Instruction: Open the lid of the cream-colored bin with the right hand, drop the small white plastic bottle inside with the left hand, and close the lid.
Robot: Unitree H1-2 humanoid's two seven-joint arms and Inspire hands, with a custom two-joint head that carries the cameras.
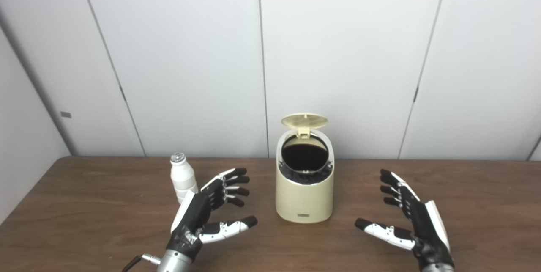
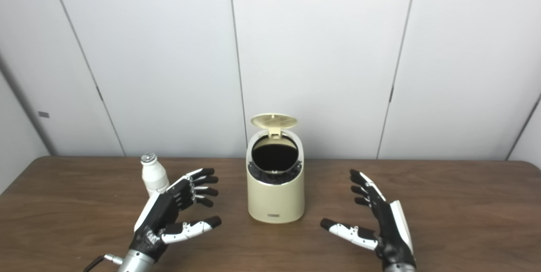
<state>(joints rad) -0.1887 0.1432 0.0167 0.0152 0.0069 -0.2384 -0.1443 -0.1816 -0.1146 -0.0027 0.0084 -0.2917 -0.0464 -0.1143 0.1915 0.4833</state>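
Taking the cream-colored bin as the landmark, which stands near the middle of the brown table: farthest to its left, and a little farther back than the hands, the small white plastic bottle stands upright on the tabletop with its silvery cap on. It is not in the bin, and nothing holds it.

Just in front of the bottle, between it and the bin, is the left hand. Its fingers are spread and its thumb points toward the bin; it holds nothing. The back of the hand overlaps the bottle's lower part in both views, so whether they touch cannot be told.

The bin itself is open. Its round lid is tipped up on the rear hinge, and the dark mouth faces up and forward.

To the right of the bin, well apart from it, the right hand is also splayed and empty, thumb turned in toward the bin.

So the opening step looks done. Still to do, by my reading: the left hand must grasp the bottle, carry it over the mouth and release it, and then the lid must be closed.
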